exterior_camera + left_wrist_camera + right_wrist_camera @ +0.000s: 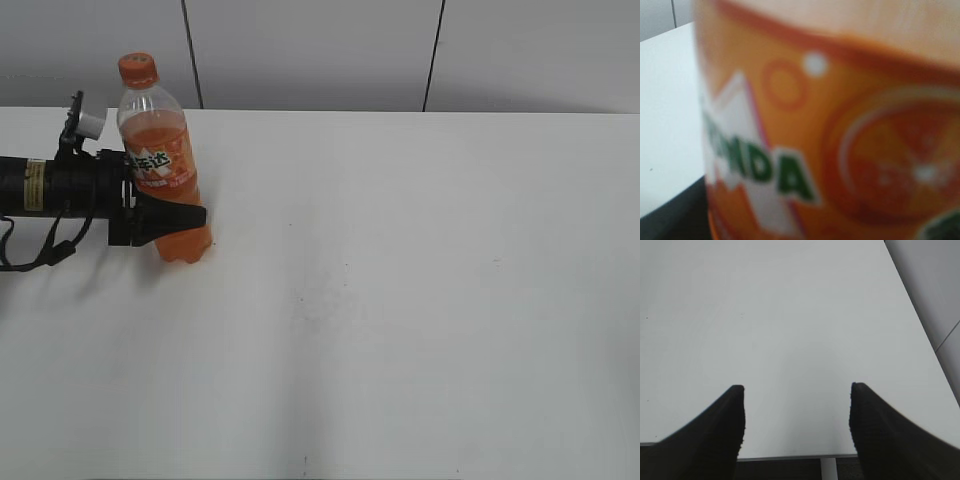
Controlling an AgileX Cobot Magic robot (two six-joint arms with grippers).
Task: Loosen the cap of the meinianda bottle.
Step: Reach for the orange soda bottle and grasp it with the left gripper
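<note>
The meinianda bottle [160,160] stands slightly tilted at the far left of the white table [400,280], orange drink inside, orange-green label facing front. Its orange cap [137,68] sits on top, untouched. My left gripper [185,215] reaches in from the left and is closing around the bottle's lower body. In the left wrist view the label [830,140] fills the frame, blurred and very close. My right gripper [796,405] is open and empty above bare table; it does not show in the exterior view.
A grey panelled wall [320,50] runs behind the table. The table's right edge [920,335] and near edge show in the right wrist view. A black cable [40,255] hangs from the left arm.
</note>
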